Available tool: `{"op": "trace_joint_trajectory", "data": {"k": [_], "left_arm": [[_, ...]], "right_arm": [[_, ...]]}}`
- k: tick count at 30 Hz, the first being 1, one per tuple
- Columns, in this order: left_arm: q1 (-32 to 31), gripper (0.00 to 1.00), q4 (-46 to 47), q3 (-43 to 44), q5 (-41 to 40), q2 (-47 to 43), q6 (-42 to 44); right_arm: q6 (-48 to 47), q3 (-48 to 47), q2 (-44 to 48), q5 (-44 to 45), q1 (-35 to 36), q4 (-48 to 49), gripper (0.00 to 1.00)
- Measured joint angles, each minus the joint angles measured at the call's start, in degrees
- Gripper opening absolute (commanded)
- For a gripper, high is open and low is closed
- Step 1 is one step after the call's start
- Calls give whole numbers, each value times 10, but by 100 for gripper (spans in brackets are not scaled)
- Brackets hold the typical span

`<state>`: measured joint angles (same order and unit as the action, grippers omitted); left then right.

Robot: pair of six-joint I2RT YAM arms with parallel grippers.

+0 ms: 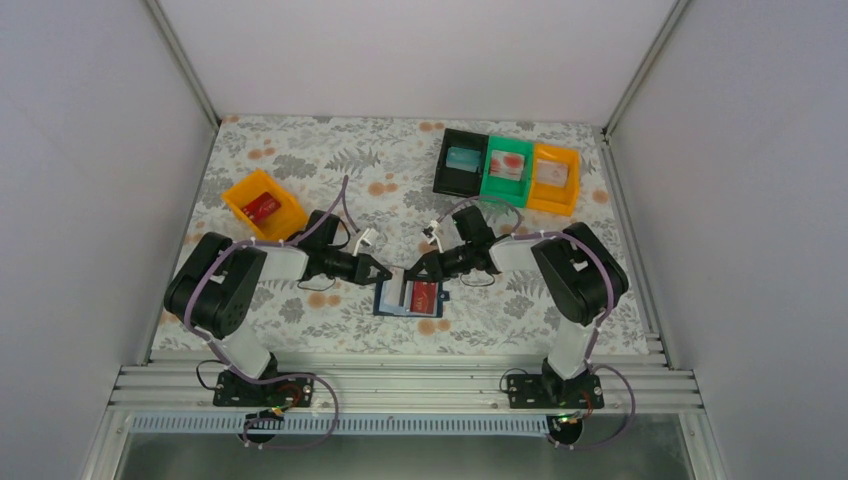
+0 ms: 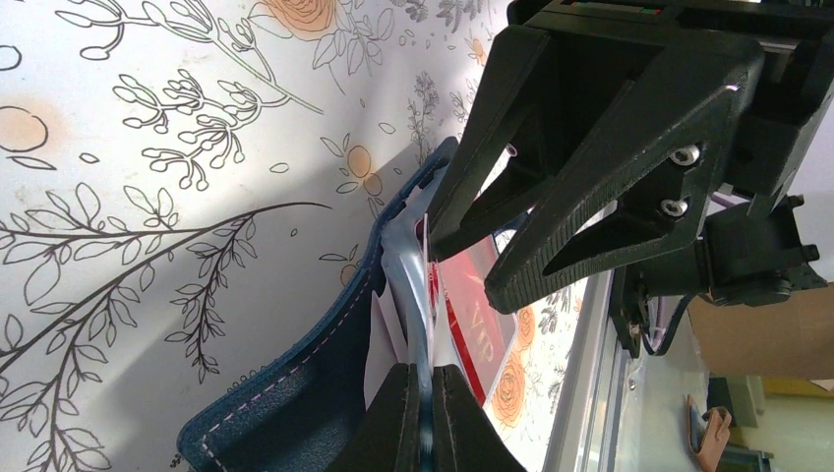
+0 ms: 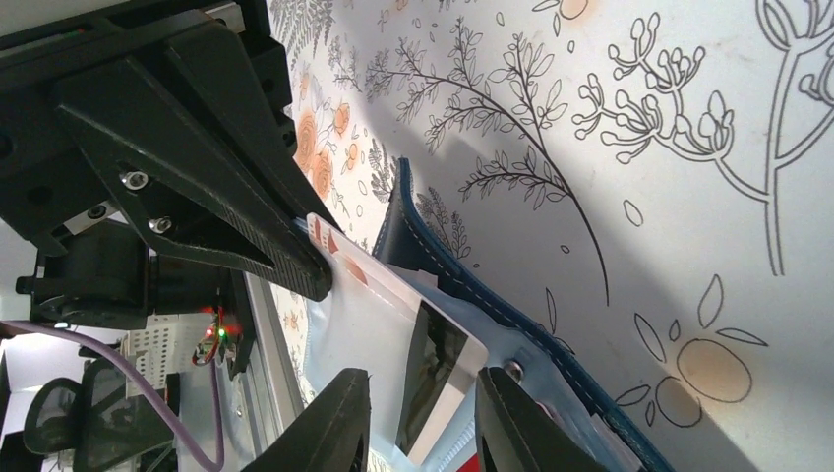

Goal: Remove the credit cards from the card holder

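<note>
The navy card holder (image 1: pixel 392 300) lies open on the flowered table between the two arms, with a red card (image 1: pixel 424 295) in it. My left gripper (image 2: pixel 430 370) is shut on a pale blue inner leaf (image 2: pixel 418 285) of the holder and lifts it beside the red "VIP" card (image 2: pixel 479 329). My right gripper (image 3: pixel 423 376) is open. Its fingers stand on either side of a white card with a dark stripe (image 3: pixel 447 344), which sticks out of a clear slot. The holder's navy edge (image 3: pixel 462 280) runs behind that card. I cannot see a firm grip on the card.
An orange bin (image 1: pixel 238 195) holding a red card (image 1: pixel 262 207) stands at the left. Black (image 1: pixel 445 165), green (image 1: pixel 494 183) and orange (image 1: pixel 573 180) bins, each with a card, sit at the back right. The metal rail (image 1: pixel 400 385) runs along the near edge.
</note>
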<state>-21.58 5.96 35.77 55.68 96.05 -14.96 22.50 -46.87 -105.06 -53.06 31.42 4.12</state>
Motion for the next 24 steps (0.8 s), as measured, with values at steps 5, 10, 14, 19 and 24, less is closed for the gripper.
{"op": "trace_joint_trajectory", "data": {"k": [5, 10, 14, 19, 24], "left_arm": [[0, 2, 0, 0, 0, 0, 0], [0, 2, 2, 0, 0, 0, 0], [-1, 2, 5, 0, 0, 0, 0], [-1, 2, 5, 0, 0, 0, 0], [-1, 2, 5, 0, 0, 4, 0]], "right_arm": [[-15, -5, -15, -16, -4, 7, 33], [-31, -14, -22, -30, -9, 10, 35], [-45, -23, -22, -41, -23, 10, 31], [-55, -28, -22, -63, -35, 10, 33], [-63, -27, -22, -77, -35, 8, 37]]}}
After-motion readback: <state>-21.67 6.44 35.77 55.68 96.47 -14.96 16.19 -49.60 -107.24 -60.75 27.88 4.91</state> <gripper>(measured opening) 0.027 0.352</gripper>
